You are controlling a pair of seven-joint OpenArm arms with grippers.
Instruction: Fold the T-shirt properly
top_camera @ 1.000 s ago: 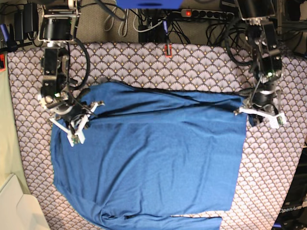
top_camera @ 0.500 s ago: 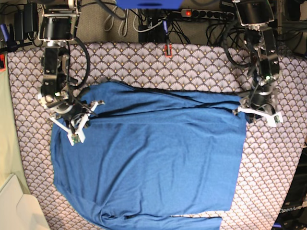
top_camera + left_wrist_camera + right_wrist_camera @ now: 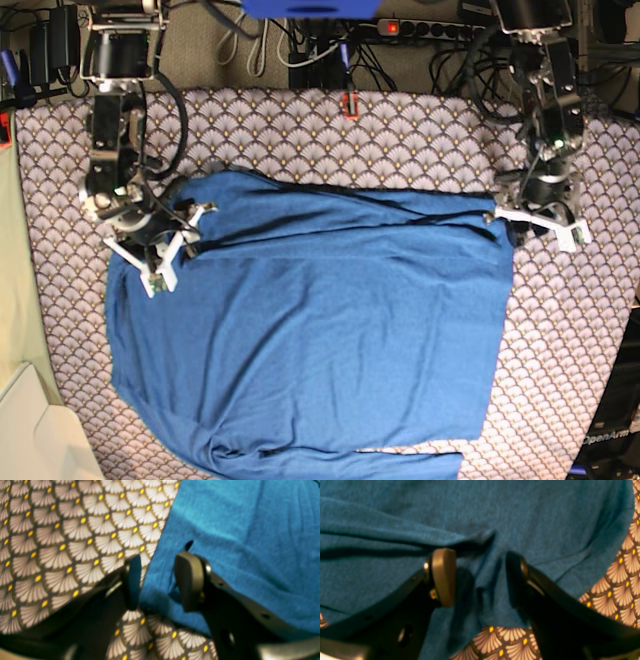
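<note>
The T-shirt [image 3: 310, 330] is a plain blue garment spread wide over the patterned cloth, with a folded layer along its far edge. My left gripper [image 3: 540, 228] stands at the shirt's far right corner. In the left wrist view it [image 3: 160, 580] is open, and the shirt's edge [image 3: 225, 530] lies loose between its jaws. My right gripper [image 3: 180, 250] is at the shirt's far left corner. In the right wrist view it [image 3: 480, 578] is open over a bunched ridge of blue fabric [image 3: 482, 597], with the pads [image 3: 443, 577] standing off the cloth.
A fan-patterned tablecloth [image 3: 400, 140] covers the table. Cables and a power strip [image 3: 430, 28] run along the far edge. A beige surface [image 3: 20, 420] lies at the near left. A small red object [image 3: 350, 104] sits at the cloth's far edge.
Both grippers have opened and let go of the shirt's far corners. Both have drawn slightly toward the far edge. The fabric stays where it lay.
</note>
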